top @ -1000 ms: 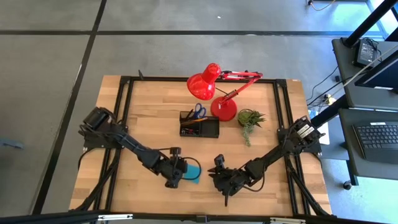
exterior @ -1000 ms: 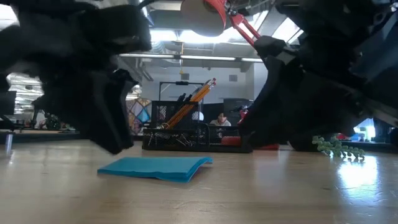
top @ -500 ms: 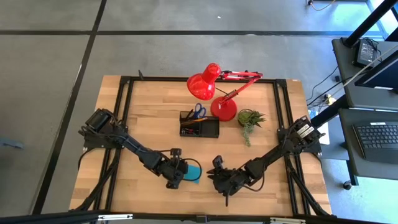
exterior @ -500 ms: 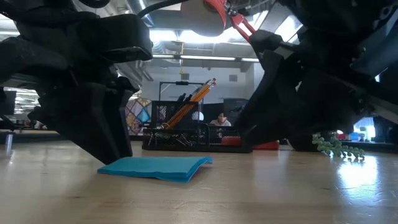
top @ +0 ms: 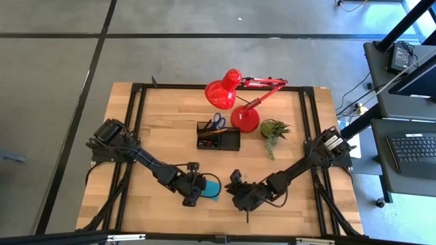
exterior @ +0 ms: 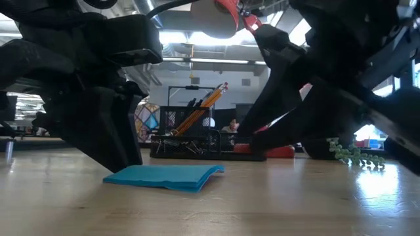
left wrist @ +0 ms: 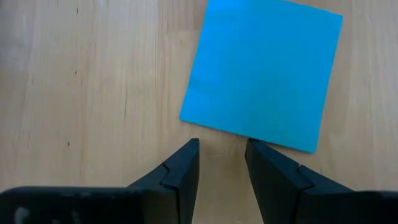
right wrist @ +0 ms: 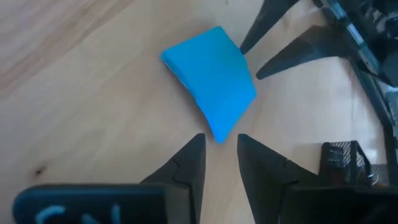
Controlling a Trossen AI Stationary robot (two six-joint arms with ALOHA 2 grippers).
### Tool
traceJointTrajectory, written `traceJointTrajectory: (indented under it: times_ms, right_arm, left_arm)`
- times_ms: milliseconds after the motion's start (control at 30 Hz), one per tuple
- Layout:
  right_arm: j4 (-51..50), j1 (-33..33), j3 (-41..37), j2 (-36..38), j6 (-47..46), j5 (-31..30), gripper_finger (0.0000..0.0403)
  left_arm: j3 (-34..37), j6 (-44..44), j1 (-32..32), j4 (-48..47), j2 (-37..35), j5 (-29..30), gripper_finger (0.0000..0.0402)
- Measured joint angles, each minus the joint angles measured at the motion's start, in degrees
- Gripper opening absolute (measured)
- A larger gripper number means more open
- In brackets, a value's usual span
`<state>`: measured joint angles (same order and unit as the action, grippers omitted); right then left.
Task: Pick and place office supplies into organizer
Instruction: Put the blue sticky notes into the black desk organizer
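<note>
The sticky pad (left wrist: 264,74) lies flat between my grippers; my right gripper (right wrist: 221,144) has edged closer. Both the right and left gripper (left wrist: 222,146) look parted, grasping nothing, so pickup probably comes next.

Even bright overhead light; glare patch on the table (exterior: 387,180) near the plant (exterior: 354,155); low-view arms are blurred silhouettes.

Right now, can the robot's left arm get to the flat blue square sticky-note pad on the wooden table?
Probably yes. The left gripper is open, its fingertips right at the edge of the blue square sticky-note pad, with only bare wooden table between. The right gripper crowds the pad's opposite side, which may complicate things.
</note>
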<state>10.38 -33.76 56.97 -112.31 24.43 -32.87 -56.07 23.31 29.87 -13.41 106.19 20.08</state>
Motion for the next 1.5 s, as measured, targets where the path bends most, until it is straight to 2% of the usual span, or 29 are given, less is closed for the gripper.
traceJointTrajectory:
  times_ms: [200,433,700,933,1100,1500]
  right_arm:
    - [3.73,0.0,0.0,-2.15,1.58,-0.01,0.0097]
    - [3.91,0.0,0.09,-2.37,8.97,0.09,0.0097]
    - [4.25,0.02,0.14,-2.37,7.65,0.29,0.0097]
    - [2.03,0.98,2.47,-2.39,7.36,4.14,0.0097]
    - [-3.47,1.78,2.71,-2.39,7.24,4.47,0.0097]
    - [-3.0,2.14,2.73,-2.41,7.27,4.51,0.0097]
  left_arm:
    - [0.02,-0.01,0.0,0.15,0.01,0.11,0.0129]
    - [0.02,-0.03,0.0,0.2,0.04,0.13,0.0129]
    - [0.13,-0.07,-0.39,1.67,0.11,-0.11,0.0129]
    - [0.13,-0.07,-1.12,2.24,0.15,-0.7,0.0129]
    - [0.13,-0.05,-1.16,2.6,0.15,-0.57,0.0129]
    - [0.13,-0.05,-1.18,2.91,0.15,-0.24,0.0129]
